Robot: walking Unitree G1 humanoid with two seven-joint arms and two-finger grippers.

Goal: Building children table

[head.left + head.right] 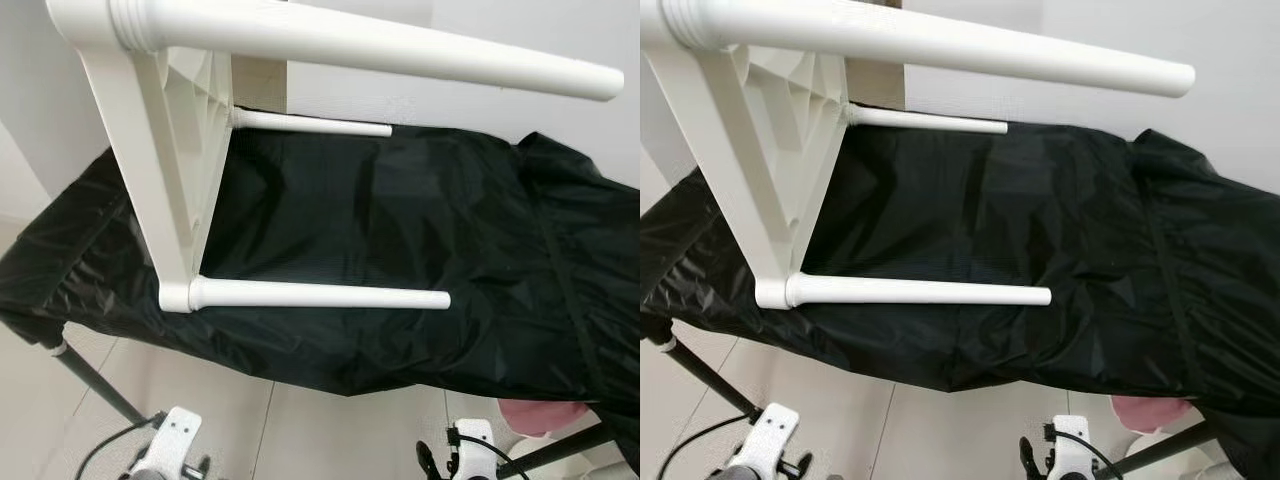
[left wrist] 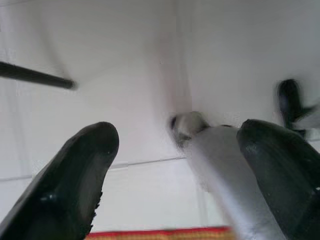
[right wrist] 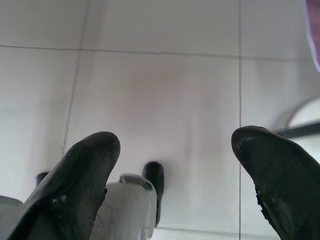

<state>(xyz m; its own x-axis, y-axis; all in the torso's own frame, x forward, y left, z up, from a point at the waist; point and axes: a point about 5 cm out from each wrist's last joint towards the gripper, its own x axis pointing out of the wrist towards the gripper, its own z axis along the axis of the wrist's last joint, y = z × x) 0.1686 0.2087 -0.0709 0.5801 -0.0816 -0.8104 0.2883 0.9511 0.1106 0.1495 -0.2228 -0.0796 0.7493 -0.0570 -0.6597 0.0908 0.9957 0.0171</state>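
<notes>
Black cloth covers a bench over pale floor tiles. On it, at the frame's upper left, a white children's table lies on its side, three legs pointing right. Both the left gripper and right gripper hang low, fingers spread apart, holding nothing.

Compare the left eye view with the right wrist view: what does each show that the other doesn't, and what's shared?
Left eye view: a white plastic children's table tipped on its side on a black fabric-covered surface, three round white legs pointing right.

Right wrist view: the right gripper with its two black fingers spread open, hanging above the floor.

Shared: the pale tiled floor and a pink object at the edge.
</notes>
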